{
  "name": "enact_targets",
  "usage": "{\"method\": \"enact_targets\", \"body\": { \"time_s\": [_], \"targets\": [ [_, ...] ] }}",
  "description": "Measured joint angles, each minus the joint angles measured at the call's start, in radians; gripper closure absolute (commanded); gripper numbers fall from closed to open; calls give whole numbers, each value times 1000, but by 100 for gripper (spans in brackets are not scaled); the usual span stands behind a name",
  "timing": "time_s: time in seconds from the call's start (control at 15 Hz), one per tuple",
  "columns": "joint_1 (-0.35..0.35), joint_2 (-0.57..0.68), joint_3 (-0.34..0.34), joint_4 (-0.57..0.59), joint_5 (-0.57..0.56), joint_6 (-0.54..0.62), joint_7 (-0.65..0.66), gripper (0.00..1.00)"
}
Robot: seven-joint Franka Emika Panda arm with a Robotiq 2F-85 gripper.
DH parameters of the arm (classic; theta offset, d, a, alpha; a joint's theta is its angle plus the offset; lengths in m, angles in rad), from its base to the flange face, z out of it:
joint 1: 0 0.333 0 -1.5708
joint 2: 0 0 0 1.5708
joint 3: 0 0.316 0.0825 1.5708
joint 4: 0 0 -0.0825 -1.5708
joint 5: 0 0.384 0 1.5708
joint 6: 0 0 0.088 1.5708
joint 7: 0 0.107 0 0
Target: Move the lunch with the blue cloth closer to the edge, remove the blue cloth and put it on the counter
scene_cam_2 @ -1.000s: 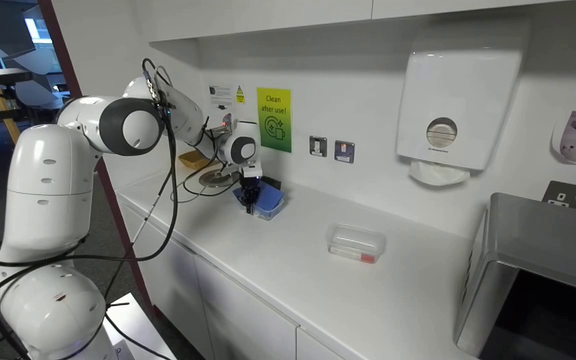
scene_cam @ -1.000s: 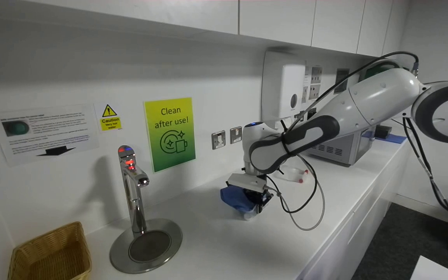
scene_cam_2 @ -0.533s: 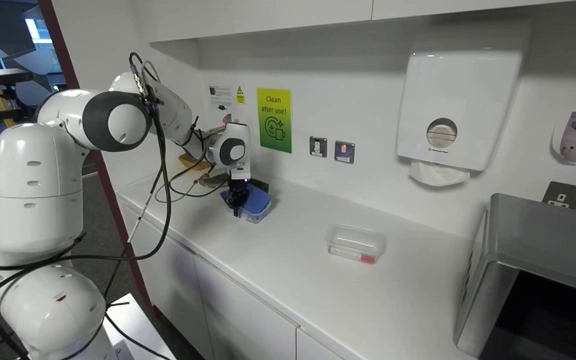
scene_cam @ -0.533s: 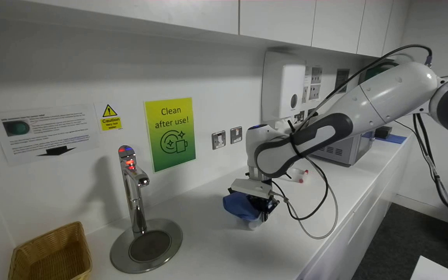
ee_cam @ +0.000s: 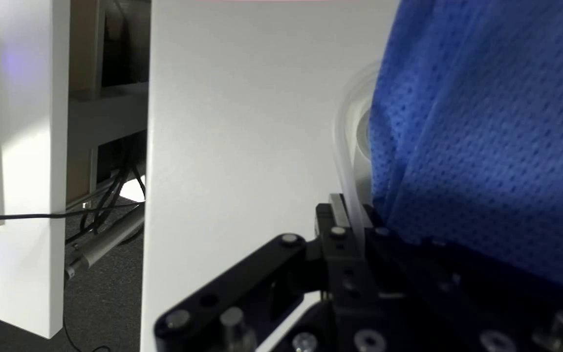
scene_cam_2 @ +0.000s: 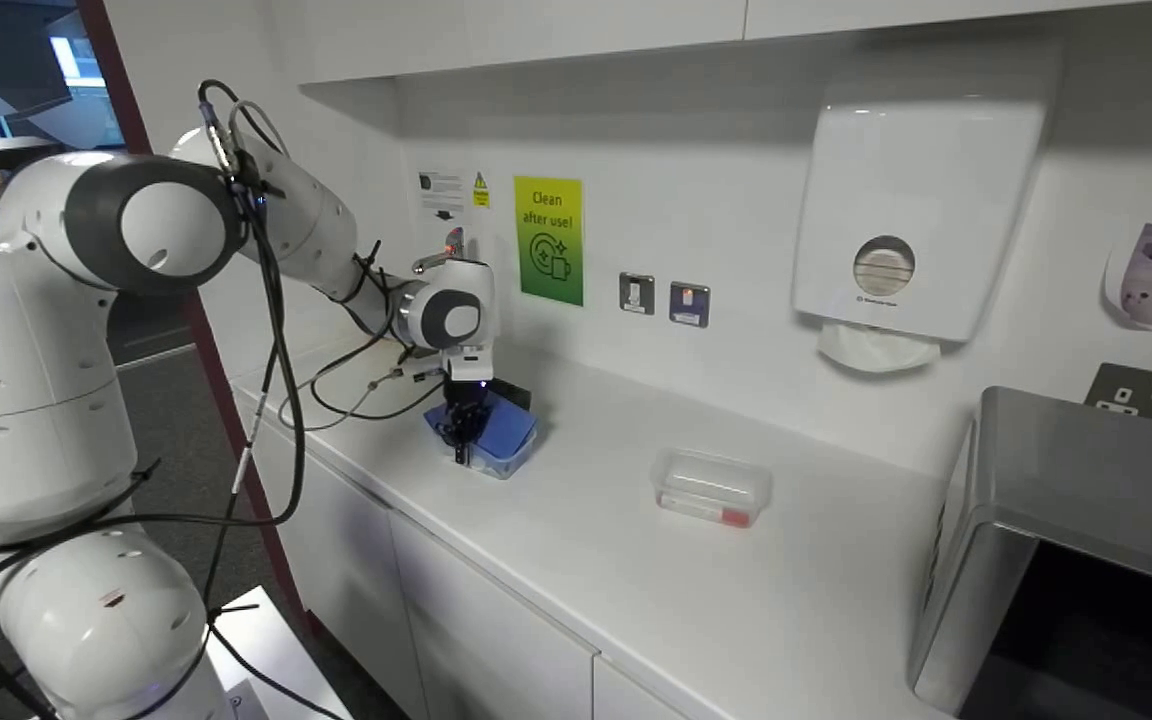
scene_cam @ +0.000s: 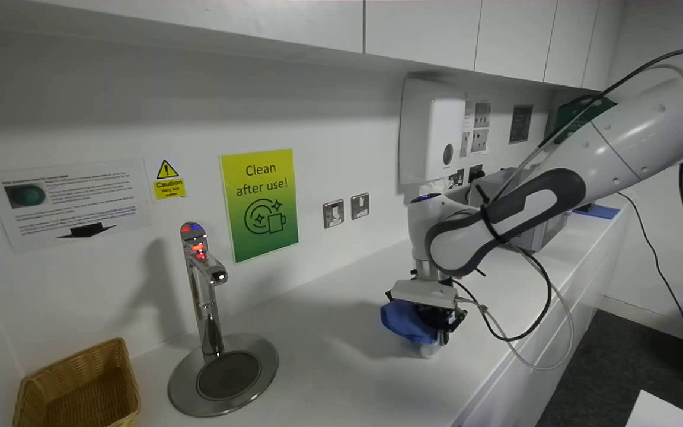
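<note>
The lunch is a clear plastic container point(scene_cam_2: 502, 466) with a blue cloth point(scene_cam_2: 508, 428) draped over its top. In the wrist view the container's pale rim point(ee_cam: 342, 142) runs down between my fingertips, and the cloth point(ee_cam: 487, 137) fills the right side. My gripper point(ee_cam: 353, 215) is shut on this rim, beside the cloth's edge. In an exterior view the gripper point(scene_cam: 443, 338) stands at the container's counter-edge side, with the cloth point(scene_cam: 408, 323) hanging on the wall side. Most of the container is hidden by the cloth. I cannot tell whether its base touches the counter.
The white counter point(scene_cam: 329, 379) has its front edge near the gripper. Another clear container point(scene_cam_2: 711, 487) with a red clip stands farther along, before a grey microwave point(scene_cam_2: 1076, 520). A tap point(scene_cam: 202, 296) and a wicker basket point(scene_cam: 77, 391) are at the other end. Cables hang from the arm.
My gripper has moved toward the counter's front edge, and the container with the blue cloth has come along with it. The cloth still lies over the container.
</note>
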Motion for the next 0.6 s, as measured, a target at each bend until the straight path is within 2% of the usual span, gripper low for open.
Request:
{"method": "enact_targets", "body": {
  "time_s": [0.07,0.13,0.6],
  "targets": [
    [-11,-23,-2,-31,-1,3,-14,72],
    [-22,-45,-3,-59,-3,7,-26,71],
    [-66,-121,-5,-186,-40,22,-47,19]
  ]
}}
